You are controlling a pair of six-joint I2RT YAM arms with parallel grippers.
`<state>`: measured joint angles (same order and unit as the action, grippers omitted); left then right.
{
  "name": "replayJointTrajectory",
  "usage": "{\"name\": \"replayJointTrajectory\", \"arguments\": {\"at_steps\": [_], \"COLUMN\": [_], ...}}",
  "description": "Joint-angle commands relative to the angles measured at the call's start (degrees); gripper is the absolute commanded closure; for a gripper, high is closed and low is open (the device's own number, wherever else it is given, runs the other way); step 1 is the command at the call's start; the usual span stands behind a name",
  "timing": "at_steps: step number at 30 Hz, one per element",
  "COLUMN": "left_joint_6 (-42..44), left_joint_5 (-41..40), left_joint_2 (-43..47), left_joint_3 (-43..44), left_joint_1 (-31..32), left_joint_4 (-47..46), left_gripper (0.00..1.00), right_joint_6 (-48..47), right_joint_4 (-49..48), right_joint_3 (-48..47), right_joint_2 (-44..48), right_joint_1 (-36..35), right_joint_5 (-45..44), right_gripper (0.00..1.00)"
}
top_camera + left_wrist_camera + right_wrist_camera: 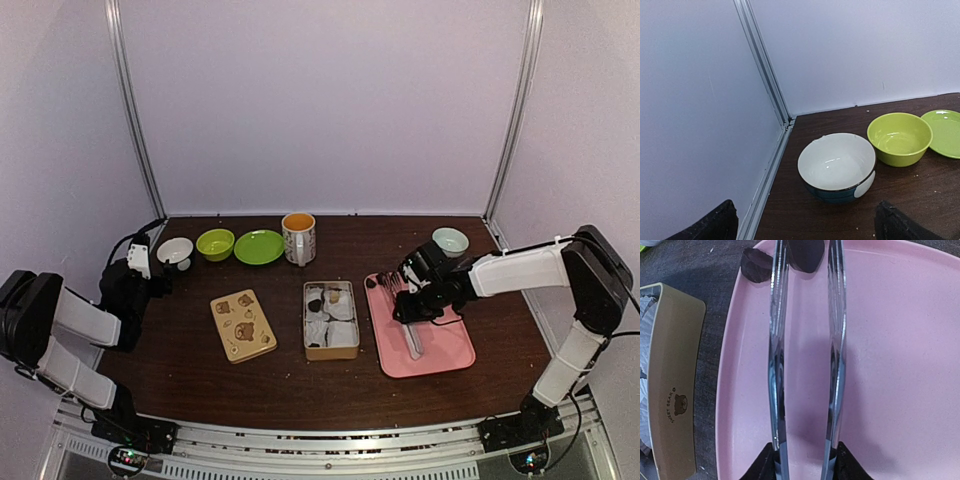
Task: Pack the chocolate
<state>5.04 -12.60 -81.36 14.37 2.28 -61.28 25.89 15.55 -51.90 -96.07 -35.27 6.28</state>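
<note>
Chocolate (805,252), small glossy dark-brown rounded lumps, at far rim of smooth pink tray (900,365), one between tips of polished metal tongs (776,340), right gripper (804,467) clamped on the tong arms, left gripper (805,232) spread wide near a glazed bowl (835,160)

The dark brown tabletop (200,385) carries a back row: a white bowl (175,251), green bowl (215,243), green plate (259,247), mug (299,238) and, well apart to the right, a pale bowl (450,240). Nearer lie a tan bear-printed lid (243,325), an open tin (331,352) beside it, and a pink tray (450,352). A chocolate lump (756,266) touches the tray's far-left rim.
</note>
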Motion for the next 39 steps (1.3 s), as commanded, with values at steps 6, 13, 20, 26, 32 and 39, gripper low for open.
{"name": "replayJointTrajectory", "arguments": {"at_steps": [6, 13, 20, 26, 32, 39], "left_joint_6": [-0.3, -0.3, -0.3, -0.3, -0.3, -0.3], "left_joint_5": [0.7, 0.7, 0.6, 0.7, 0.7, 0.7], "left_joint_2": [-0.4, -0.4, -0.4, -0.4, -0.4, -0.4], "left_joint_3": [0.9, 0.8, 0.8, 0.9, 0.9, 0.9], "left_joint_1": [-0.5, -0.4, -0.4, -0.5, -0.5, -0.5], "left_joint_4": [-3.0, -3.0, -3.0, -3.0, -3.0, -3.0], "left_gripper": [0.02, 0.02, 0.02, 0.02, 0.02, 0.02], "right_joint_6": [-0.4, -0.5, -0.5, 0.5, 0.7, 1.1], "right_joint_4": [-1.9, 0.2, 2.8, 5.5, 6.7, 7.4], "right_joint_3": [-0.9, -3.2, -5.9, -8.2, -9.8, -11.5], "right_joint_2": [0.9, -1.0, -3.3, -5.0, -6.5, -8.8], "right_joint_1": [-0.4, -1.2, -1.8, -2.7, -3.2, -3.4], "right_joint_5": [0.1, -1.0, -2.6, -6.1, -6.9, -8.1], "right_gripper": [0.64, 0.63, 0.64, 0.67, 0.68, 0.68]}}
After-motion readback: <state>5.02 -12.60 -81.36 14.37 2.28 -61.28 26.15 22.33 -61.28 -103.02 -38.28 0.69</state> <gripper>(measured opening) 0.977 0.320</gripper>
